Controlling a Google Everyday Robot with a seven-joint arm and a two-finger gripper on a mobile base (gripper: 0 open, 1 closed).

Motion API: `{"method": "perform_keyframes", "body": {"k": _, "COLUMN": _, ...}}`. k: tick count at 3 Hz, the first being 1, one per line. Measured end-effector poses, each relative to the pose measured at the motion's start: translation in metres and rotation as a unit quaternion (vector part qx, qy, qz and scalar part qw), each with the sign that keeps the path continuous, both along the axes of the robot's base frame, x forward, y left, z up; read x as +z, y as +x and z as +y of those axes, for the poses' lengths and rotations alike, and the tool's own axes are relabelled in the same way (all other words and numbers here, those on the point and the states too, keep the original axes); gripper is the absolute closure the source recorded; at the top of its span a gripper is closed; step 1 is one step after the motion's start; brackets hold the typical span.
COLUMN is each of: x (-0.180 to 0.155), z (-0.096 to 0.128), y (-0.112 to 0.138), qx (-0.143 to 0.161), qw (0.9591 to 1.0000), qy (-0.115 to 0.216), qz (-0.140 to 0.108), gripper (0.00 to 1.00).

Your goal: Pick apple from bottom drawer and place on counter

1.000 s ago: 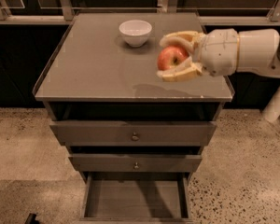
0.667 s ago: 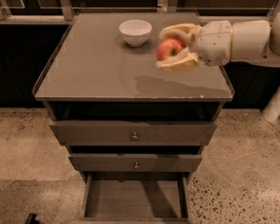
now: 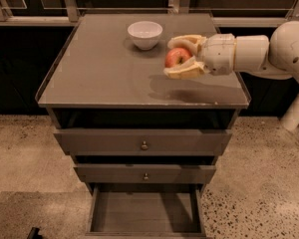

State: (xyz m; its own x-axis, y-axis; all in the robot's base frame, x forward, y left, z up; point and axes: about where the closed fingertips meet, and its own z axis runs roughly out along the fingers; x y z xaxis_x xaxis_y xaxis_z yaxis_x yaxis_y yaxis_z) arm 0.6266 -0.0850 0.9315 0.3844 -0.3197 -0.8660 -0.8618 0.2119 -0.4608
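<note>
The white arm [image 3: 254, 51] reaches in from the right side of the view, stretched out almost level over the desk [image 3: 104, 73], its wrist pointing toward the middle of the top. At its tip the gripper [image 3: 170, 59] is turned on its side, one pale finger above and one below, and those fingers [image 3: 184, 72] are clamped on the apple [image 3: 177, 57]. The red fruit sits snug between them, its yellowish patch facing the camera. Apple and gripper hang just above the right-hand part of the desk and throw a dark shadow onto the surface beneath; whether the lower finger touches the top, I cannot tell.

Near the back of the desk stands a white bowl [image 3: 145, 34], upright, just beside the gripper and apart from it. Its white inside and outer wall show.

Down below, the two upper drawers [image 3: 142, 142] with their small knobs are drawn out a little, stepped one under the other. The bottom drawer [image 3: 144, 213] is pulled out farthest, and its plank floor and low sides are in plain view above the speckled floor [image 3: 269, 183].
</note>
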Motion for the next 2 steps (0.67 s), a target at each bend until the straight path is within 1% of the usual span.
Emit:
{"method": "perform_keyframes", "body": {"k": 1, "x": -0.019, "z": 0.0, "y": 0.009, "qx": 0.0, "qw": 0.9997, "qy": 0.021, "qz": 0.011, "gripper": 1.0}}
{"method": "perform_keyframes", "body": {"k": 2, "x": -0.034, "z": 0.002, "y": 0.013, "qx": 0.0, "qw": 0.9996, "qy": 0.021, "qz": 0.018, "gripper": 0.82}}
